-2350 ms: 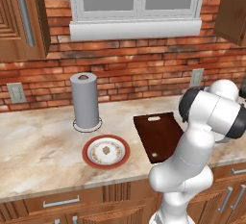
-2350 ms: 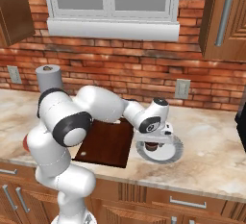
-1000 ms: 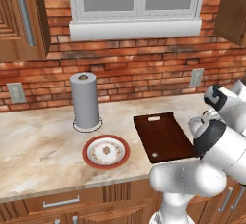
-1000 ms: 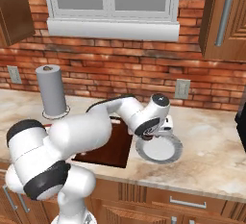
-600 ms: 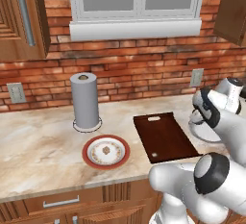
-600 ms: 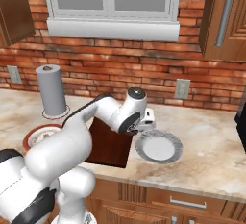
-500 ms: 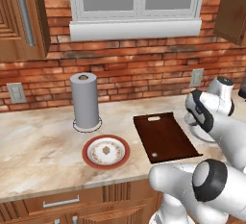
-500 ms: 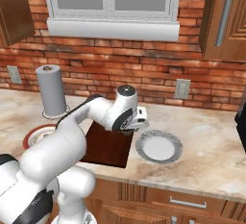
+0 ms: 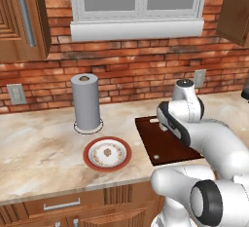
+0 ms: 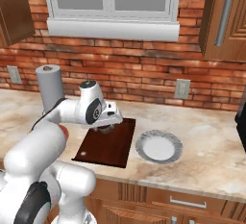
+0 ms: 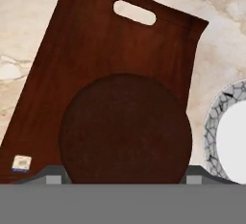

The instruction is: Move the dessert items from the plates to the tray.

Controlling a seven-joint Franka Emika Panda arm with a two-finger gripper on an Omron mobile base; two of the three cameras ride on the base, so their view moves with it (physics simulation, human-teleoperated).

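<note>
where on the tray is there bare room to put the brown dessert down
The tray is mostly bare: the stretch between the slot handle and the dark brown dessert in the end effector, plus the long edge away from the grey-white plate. One corner holds the small pale tan piece.

No text anywhere is legible.
</note>
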